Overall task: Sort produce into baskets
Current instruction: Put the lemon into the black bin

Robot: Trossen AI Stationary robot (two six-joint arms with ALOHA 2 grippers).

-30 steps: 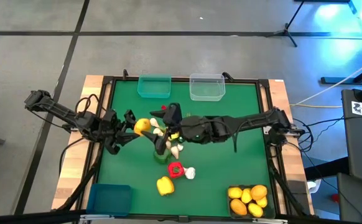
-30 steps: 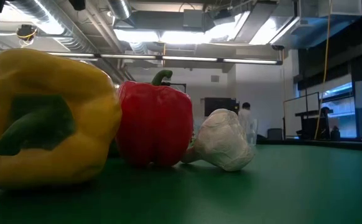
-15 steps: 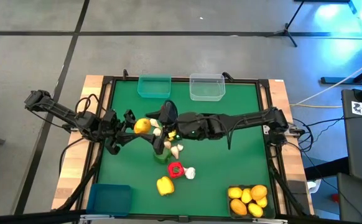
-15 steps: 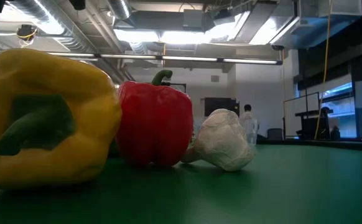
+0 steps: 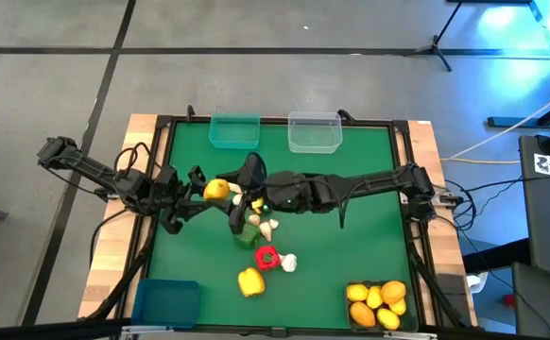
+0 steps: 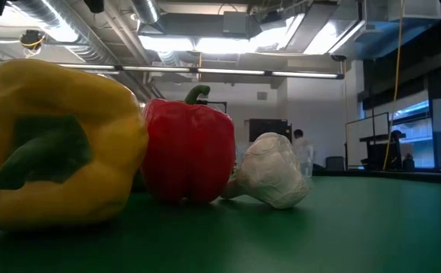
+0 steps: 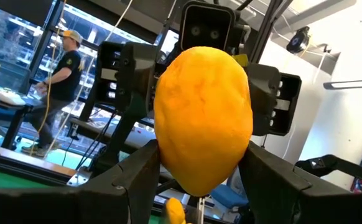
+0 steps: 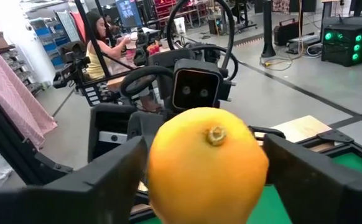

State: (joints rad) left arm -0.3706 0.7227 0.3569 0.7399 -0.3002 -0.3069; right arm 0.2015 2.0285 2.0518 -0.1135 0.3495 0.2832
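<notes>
The lemon (image 5: 216,191) sits gripped in left claw (image 5: 206,192), right claw (image 5: 244,185) straddling it.

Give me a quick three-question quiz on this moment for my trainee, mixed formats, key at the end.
1. True or false: the left gripper holds a yellow citrus.
2. Which basket has citrus in it? A teal basket, B clear basket, C dark grey basket.
3. Fill in: in the low view, the red pepper shows between the yellow pepper and a ____.
Key: 1 true; 2 C; 3 garlic bulb.
</notes>
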